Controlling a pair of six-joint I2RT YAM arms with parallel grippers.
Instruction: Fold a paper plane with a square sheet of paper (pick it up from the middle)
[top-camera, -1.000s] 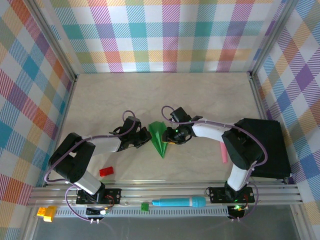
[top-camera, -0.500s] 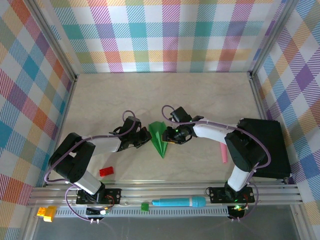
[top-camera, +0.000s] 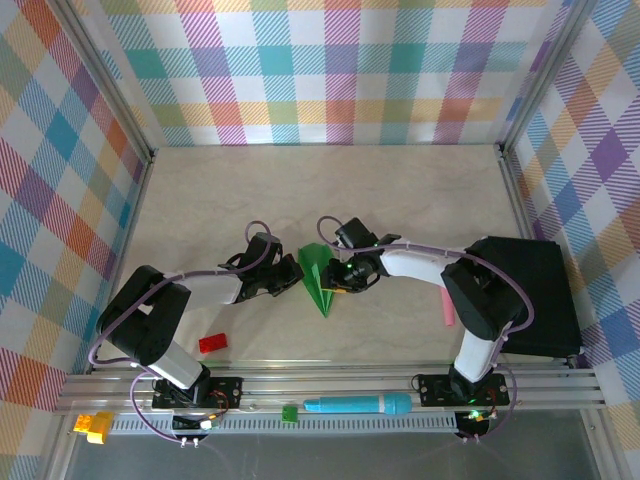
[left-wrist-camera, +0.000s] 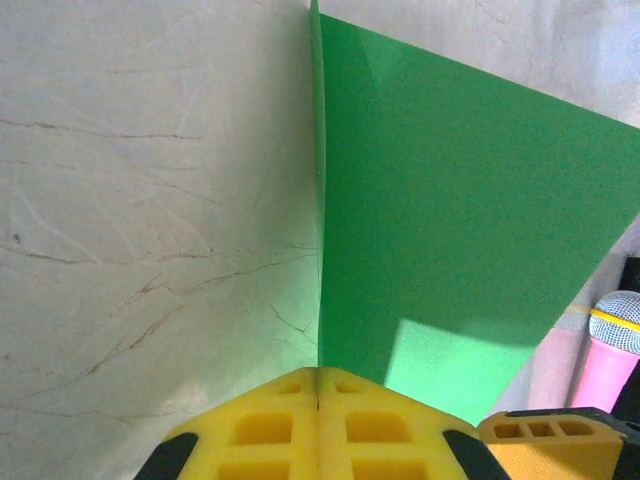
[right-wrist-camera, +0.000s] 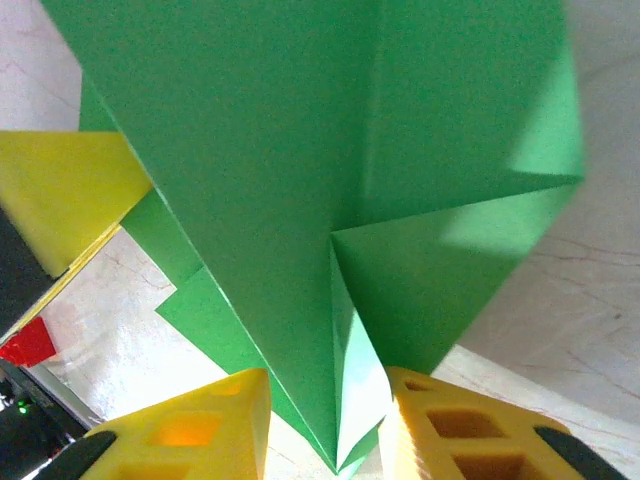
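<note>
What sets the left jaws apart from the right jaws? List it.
The left gripper has its jaws pressed together at the plane's edge; the right gripper has its jaws apart with a paper fold between them. In the top view the left one meets the plane from the left, the right one from the right. Both have yellow pads.

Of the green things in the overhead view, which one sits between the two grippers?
The folded green paper plane, a pointed dart on the table. The small green block lies on the front rail instead, beside the teal marker.
</note>
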